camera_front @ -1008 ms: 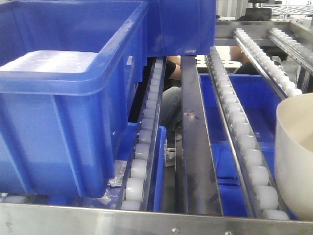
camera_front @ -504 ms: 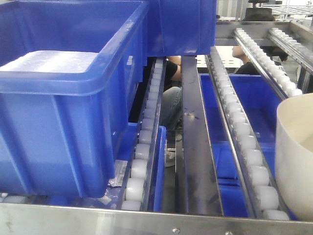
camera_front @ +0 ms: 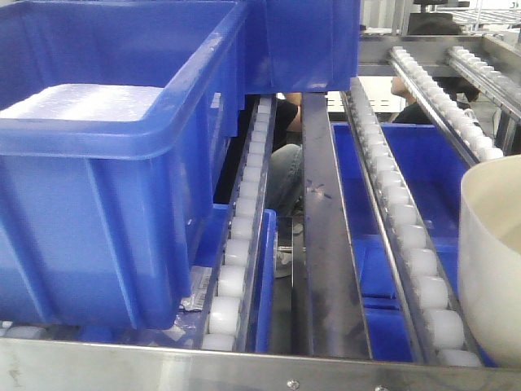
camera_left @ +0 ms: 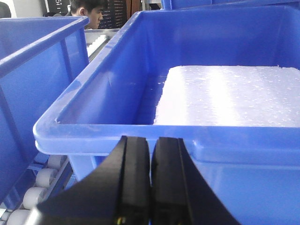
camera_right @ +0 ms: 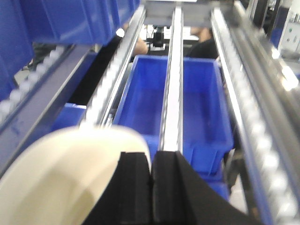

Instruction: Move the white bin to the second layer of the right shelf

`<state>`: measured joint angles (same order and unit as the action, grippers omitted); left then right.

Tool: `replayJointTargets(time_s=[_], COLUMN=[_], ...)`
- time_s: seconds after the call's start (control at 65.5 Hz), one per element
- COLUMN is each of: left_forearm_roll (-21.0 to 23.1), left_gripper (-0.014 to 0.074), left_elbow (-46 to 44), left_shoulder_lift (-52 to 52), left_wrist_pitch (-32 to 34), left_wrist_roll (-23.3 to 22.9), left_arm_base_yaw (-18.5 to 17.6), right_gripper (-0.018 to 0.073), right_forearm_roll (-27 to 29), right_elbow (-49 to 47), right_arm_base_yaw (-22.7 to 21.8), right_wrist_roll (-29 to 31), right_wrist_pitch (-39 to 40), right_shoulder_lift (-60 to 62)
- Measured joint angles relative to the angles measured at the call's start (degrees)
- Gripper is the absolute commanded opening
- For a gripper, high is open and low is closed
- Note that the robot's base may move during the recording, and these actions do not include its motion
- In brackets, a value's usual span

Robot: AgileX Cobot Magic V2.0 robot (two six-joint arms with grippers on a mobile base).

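White bin point(camera_right: 61, 178) rim beside shut right hand point(camera_right: 151, 173); left hand point(camera_left: 151, 178) together.

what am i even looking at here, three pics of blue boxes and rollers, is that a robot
Yes, a two-armed robot facing a roller rack. The wide picture looks forward from its body: a big blue crate sits on the roller tracks, and the white bin shows at the right edge. The other two pictures come from cameras on each wrist. The black wedges at the bottom are the grippers. The left gripper is shut on nothing, close to the crate's rim. The right gripper looks shut beside the white bin's rim.
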<state>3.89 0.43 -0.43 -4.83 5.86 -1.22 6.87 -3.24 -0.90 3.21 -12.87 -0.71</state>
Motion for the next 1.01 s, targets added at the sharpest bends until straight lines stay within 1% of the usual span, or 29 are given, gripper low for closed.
replayJointTargets(time_s=[0.092,0.168,0.29,0.443,1.008], left_forearm_roll=[0.0,0.0,0.0,0.0,0.0], left_gripper=[0.0085,0.0085,0.0085,0.0085,0.0085], left_elbow=[0.0,0.0,0.0,0.0,0.0], left_shoulder_lift=[0.0,0.0,0.0,0.0,0.0], left_wrist_pitch=[0.0,0.0,0.0,0.0,0.0], left_wrist_roll=[0.0,0.0,0.0,0.0,0.0], left_arm_base_yaw=[0.0,0.0,0.0,0.0,0.0], right_gripper=[0.0057,0.0057,0.0057,0.0057,0.0057], right_forearm_roll=[-1.9,-3.9,-4.8,-4.9,-5.0], right_elbow=[2.6,4.3,4.9,4.9,5.0], right_arm_base_yaw=[0.1,0.5,2.2,4.0,4.0], right_wrist_roll=[-2.7,-4.3,-4.9,-4.9,-5.3], right_wrist_pitch=[1.9,5.4,8.4,7.5,7.3], right_shoulder_lift=[1.2,1.3,1.3,1.3,1.3])
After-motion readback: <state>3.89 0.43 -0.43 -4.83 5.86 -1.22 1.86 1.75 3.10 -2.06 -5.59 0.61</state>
